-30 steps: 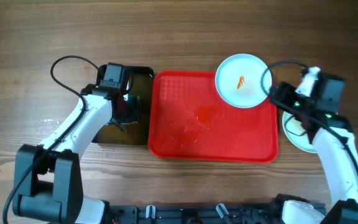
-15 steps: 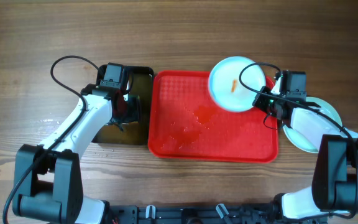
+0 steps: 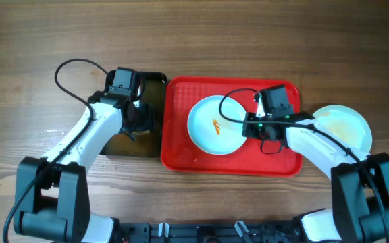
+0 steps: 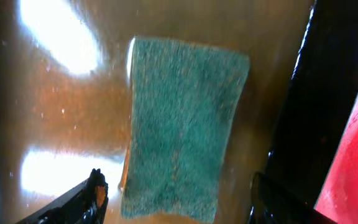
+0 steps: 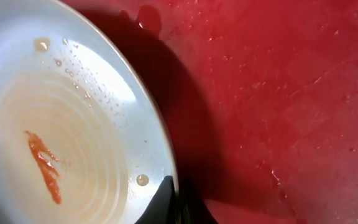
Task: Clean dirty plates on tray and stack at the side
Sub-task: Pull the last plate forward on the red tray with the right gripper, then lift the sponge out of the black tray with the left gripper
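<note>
From above, the dirty plate [image 3: 211, 125], with its orange smear, is seen on the middle of the tray [image 3: 181, 152]. Its right edge is pinched by the right gripper [image 3: 250, 127]. The other plate [image 3: 346, 128] is set on the table [image 3: 46, 40], right of the tray. The left gripper [image 3: 139, 123] is held over the tub [image 3: 155, 79].

In the left wrist view, a green sponge [image 4: 179, 124] is seen in brown water [image 4: 55, 124]. The fingers [image 4: 93, 190] are spread apart, one on each side of it.

In the right wrist view, the dirty plate's rim is clamped at the bottom, and a dark shadow is thrown on the tray.
</note>
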`<action>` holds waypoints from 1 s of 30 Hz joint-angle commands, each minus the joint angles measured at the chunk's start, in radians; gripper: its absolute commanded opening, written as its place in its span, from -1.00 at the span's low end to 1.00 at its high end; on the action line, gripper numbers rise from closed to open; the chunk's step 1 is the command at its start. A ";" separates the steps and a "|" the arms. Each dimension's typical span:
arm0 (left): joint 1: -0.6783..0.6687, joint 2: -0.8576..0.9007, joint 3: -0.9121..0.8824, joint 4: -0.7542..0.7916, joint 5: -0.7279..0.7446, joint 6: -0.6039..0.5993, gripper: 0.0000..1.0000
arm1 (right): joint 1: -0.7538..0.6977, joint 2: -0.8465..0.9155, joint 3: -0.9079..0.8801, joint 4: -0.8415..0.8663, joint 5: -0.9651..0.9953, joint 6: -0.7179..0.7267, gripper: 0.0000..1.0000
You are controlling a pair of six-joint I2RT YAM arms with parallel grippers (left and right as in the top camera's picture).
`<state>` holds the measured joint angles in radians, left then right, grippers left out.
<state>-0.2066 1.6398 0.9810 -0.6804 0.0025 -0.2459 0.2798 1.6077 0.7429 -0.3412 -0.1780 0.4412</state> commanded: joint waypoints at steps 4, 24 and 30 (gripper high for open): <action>0.001 0.051 0.000 0.106 0.002 -0.009 0.43 | 0.037 -0.014 0.003 -0.019 0.092 0.007 -0.91; 0.001 0.021 0.000 0.150 0.008 -0.009 -0.92 | 0.037 -0.014 0.003 -0.019 0.092 0.003 -0.91; 0.001 -0.104 0.000 0.149 0.034 0.010 -0.92 | 0.037 -0.014 0.003 -0.019 0.092 0.003 -0.91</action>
<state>-0.2066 1.5845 0.9810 -0.5373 0.0174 -0.2481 0.3092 1.5986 0.7429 -0.3485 -0.1257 0.4484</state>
